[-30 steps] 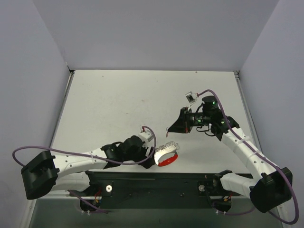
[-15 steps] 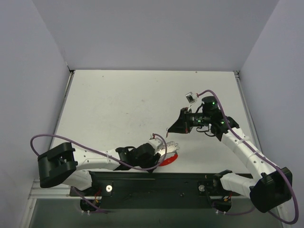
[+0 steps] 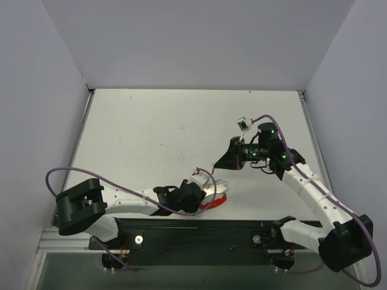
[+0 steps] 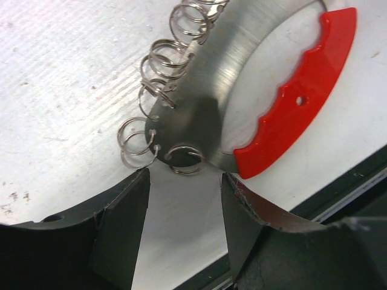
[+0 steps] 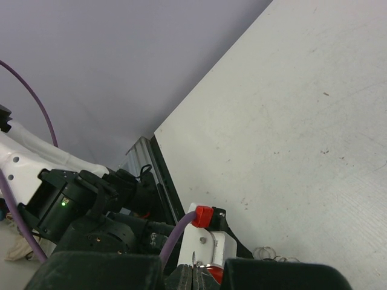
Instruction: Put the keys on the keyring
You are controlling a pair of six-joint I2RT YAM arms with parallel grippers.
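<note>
Pale lavender walls [image 3: 199, 42] on 3 sides, white table [image 3: 151, 133] btwn w/ few dark specks, black rail [image 3: 199, 229] at near edge. Soft, even light.

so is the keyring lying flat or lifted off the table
Flat: in the left wrist view the keyring and its split rings rest on the table.

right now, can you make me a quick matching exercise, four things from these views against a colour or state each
Things:
1 left gripper
2 right gripper
3 keyring handle arc
4 small wire loops

Colour or state:
a red
b shut
c open, one finger on each side of the steel edge
d silver

Pairs: 1-c, 2-b, 3-a, 4-d
</note>
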